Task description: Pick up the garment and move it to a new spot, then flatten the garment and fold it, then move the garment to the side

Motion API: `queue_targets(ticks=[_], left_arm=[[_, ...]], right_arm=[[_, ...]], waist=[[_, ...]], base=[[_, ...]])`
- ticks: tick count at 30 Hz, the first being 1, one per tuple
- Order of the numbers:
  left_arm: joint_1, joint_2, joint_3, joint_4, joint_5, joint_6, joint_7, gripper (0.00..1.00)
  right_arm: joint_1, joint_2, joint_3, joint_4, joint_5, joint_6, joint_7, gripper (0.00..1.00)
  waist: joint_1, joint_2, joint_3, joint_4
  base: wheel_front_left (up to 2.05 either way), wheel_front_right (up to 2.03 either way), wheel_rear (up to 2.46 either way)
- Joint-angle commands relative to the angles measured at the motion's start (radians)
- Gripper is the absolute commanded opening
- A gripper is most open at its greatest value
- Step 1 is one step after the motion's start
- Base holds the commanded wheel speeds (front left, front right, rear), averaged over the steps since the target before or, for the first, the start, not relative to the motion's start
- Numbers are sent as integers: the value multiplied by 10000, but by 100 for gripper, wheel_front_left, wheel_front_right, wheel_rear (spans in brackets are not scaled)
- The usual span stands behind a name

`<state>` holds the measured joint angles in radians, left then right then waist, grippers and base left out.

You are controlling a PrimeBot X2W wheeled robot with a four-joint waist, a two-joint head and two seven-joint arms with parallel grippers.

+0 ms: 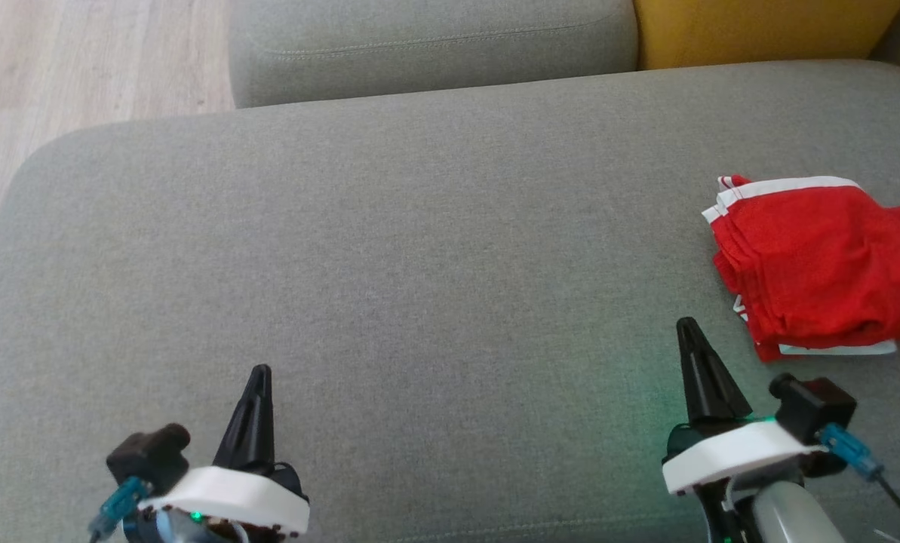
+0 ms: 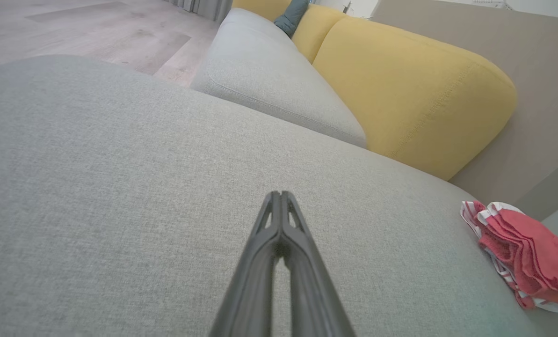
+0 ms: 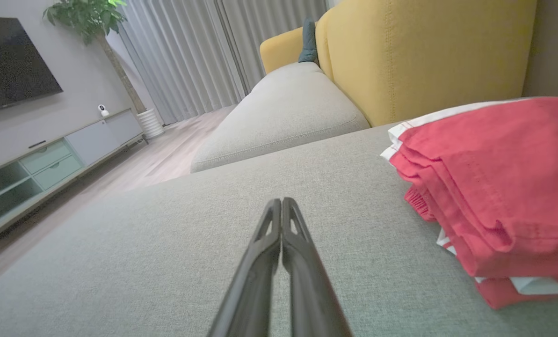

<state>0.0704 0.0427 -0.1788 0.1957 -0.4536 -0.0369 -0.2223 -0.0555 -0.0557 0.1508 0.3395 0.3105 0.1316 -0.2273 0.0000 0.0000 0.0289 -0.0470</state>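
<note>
Lying folded at the right edge of the sofa is the garment; left hand and right hand (both clenched, empty) hover near the front.

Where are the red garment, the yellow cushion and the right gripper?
red garment [image 1: 819,264], head view, middle of its folded top layer.
yellow cushion [image 2: 414,93], left wrist view, its front face.
right gripper [image 3: 281,202], right wrist view, between its shut fingertips.

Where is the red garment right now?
In the head view the red garment lies folded at the right edge of the grey cushion, just ahead and right of the right gripper.
</note>
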Motion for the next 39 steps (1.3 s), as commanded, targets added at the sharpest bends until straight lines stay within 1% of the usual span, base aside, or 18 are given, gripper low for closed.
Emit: queue_targets(ticks=[1,39], left_arm=[[-494,63,178,-287,-290,-73,50,0],[-911,196,904,-29,-4143,-361,995,0]], right_arm=[[-476,-77,-84,-363,355,-1,50,0],[-477,-204,-690,-567,4706,-4,963,0]], waist=[[0,0,-4,7],[0,0,-87,160]], base=[[0,0,0],[0,0,0]])
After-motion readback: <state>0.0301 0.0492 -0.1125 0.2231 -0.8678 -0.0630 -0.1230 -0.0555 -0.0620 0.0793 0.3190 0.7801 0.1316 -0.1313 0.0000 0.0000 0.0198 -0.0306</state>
